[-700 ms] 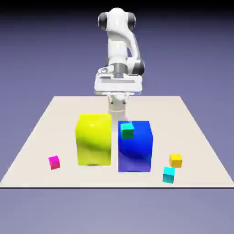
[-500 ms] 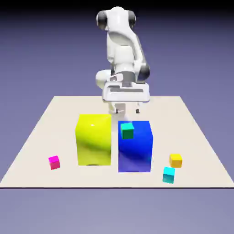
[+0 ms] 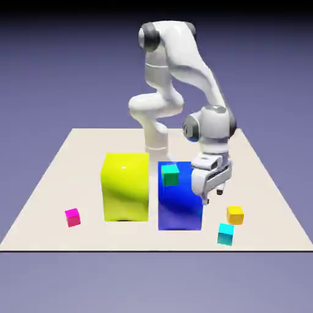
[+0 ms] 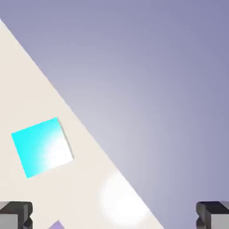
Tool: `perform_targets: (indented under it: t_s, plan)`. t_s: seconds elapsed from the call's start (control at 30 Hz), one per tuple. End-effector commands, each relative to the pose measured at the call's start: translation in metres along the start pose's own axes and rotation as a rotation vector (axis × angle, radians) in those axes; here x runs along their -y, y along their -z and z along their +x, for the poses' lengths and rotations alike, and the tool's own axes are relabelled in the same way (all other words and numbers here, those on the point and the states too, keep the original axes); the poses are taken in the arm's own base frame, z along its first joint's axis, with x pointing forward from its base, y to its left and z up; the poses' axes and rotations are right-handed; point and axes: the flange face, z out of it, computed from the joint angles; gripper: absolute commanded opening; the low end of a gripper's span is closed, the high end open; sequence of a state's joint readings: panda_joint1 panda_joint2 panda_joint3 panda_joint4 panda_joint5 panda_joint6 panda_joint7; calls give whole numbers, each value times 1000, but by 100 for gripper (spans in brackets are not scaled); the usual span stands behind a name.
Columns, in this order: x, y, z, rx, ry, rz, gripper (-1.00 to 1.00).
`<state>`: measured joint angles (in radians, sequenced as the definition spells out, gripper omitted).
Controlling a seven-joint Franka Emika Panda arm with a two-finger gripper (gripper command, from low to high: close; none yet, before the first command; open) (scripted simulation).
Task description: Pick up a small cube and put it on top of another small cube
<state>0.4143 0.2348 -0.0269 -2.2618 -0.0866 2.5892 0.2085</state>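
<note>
Can't read any text, labels or numbers from here. The cubes look blank, as far as I can tell.

Even bright render, sharp, no blur. Top-lit; specular glare on yellow block (image 3: pixel 125 186), cyan cube (image 4: pixel 42 147), worktop (image 4: pixel 120 201). Shadows faint.

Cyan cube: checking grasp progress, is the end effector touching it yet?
Apart. Hand view shows the cyan cube well clear of both fingertips; nothing between them.
</note>
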Motion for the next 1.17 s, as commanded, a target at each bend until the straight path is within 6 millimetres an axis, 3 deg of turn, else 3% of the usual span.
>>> perform_targets:
  t_s: [0.0,0.17,0.2,0.33,0.37,0.4,0.43,0.57,0.8,0.87,1.0,1.03,1.07,1.1,1.13]
  plan:
    - [10,-12,2,30,45,-7,0]
    - [56,-68,2,165,248,-39,0]
    - [56,-68,2,165,248,-39,0]
    - [54,-134,-7,165,248,-39,0]
    - [54,-137,-8,165,248,-39,0]
    - [54,-137,-8,165,248,-39,-100]
    - [54,-137,-8,165,248,-39,-100]
    - [56,-72,2,165,248,-39,-100]
    - [136,-4,-82,146,511,-35,-100]
    - [138,-2,-86,146,522,-35,-100]
    - [136,-66,-93,145,522,-35,-100]
    - [135,-72,-94,146,522,-35,-100]
    - [135,-72,-94,146,522,-35,100]
    - [135,-72,-94,146,522,-35,100]
    - [136,-56,-91,145,522,-36,100]
